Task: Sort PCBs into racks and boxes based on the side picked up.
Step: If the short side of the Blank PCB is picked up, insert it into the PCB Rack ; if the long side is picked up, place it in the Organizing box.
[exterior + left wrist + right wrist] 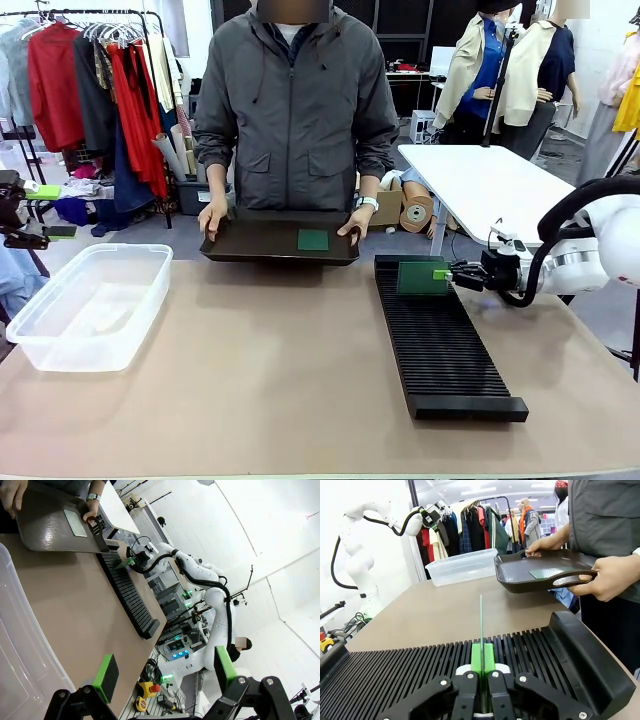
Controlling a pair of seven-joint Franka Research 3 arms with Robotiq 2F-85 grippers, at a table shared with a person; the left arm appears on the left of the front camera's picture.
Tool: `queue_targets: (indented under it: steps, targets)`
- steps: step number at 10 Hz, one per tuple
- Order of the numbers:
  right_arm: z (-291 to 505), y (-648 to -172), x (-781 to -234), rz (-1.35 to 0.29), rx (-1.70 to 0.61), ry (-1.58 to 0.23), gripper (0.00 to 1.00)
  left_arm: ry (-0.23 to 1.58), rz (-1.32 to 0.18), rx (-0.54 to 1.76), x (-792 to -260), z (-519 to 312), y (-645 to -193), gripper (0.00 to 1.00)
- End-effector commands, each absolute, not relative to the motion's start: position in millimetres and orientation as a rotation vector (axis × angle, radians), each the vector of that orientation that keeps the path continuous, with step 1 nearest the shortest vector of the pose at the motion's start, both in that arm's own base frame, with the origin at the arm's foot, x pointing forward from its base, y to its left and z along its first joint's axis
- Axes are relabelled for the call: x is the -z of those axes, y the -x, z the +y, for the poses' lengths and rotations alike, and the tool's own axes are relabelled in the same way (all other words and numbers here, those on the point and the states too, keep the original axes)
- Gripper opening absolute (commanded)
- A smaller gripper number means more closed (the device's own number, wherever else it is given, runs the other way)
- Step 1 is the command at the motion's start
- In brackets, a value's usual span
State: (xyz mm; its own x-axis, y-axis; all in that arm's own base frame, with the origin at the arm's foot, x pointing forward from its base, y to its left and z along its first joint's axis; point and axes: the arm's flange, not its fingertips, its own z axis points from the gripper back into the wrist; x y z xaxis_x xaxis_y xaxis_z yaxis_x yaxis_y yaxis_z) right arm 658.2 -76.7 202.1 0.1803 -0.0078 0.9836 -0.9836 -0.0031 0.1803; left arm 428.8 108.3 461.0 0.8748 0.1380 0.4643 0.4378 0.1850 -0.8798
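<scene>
The PCB [416, 278] stands on edge over the far end of the rack [450, 360], pinched at one side by the right gripper [443, 273], whose jaws are clenched on it. In the right wrist view the board shows as a thin upright green line rising straight ahead of the jaws, parallel to the ribs, so its plane already matches the slots. Whether its lower edge is seated in a slot or just above one I cannot tell. The next move looks like a short drop into the slot beneath, then a release. The right arm is the one on the job. The left gripper [165, 672] hangs released, pads wide, above the tub [60, 330] on the table's left side, well apart from the rack. Beyond the rack's far end, a person's hands [356, 222] hold a tray [260, 245] just beside the rack's corner, with a second PCB [313, 239] lying flat on it. The tray's near handle could get in the way if the board drifts that way.
</scene>
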Motion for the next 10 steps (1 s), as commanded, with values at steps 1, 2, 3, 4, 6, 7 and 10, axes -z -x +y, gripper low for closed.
queue_targets:
  steps: [1, 2, 3, 4, 6, 7, 10]
  targets:
    - [-77.8, -658.5, -202.7, -1.084, -1.072, -1.294, 0.0, 1.385, -0.496, 0.224, -463.6, 108.6, -428.0, 1.0]
    - [-77.8, -658.5, -202.7, -1.084, -1.072, -1.294, 0.0, 1.385, -0.496, 0.224, -463.6, 108.6, -428.0, 1.0]
    - [-77.8, -658.5, -202.7, -1.084, -1.072, -1.294, 0.0, 1.385, -0.496, 0.224, -463.6, 108.6, -428.0, 1.0]
    - [-77.8, -658.5, -202.7, -1.084, -1.072, -1.294, 0.0, 1.385, -0.496, 0.224, -463.6, 108.6, -428.0, 1.0]
    - [-77.8, -658.5, -202.7, -1.084, -1.072, -1.294, 0.0, 1.385, -0.496, 0.224, -463.6, 108.6, -428.0, 1.0]
    - [-77.8, -658.5, -202.7, -1.084, -1.072, -1.294, 0.0, 1.385, -0.496, 0.224, -463.6, 108.6, -428.0, 1.0]
    - [-78.2, -657.9, -201.8, -1.081, -1.071, -1.296, 0.0, 1.385, -0.496, 0.224, -463.6, 108.6, -428.0, 1.0]
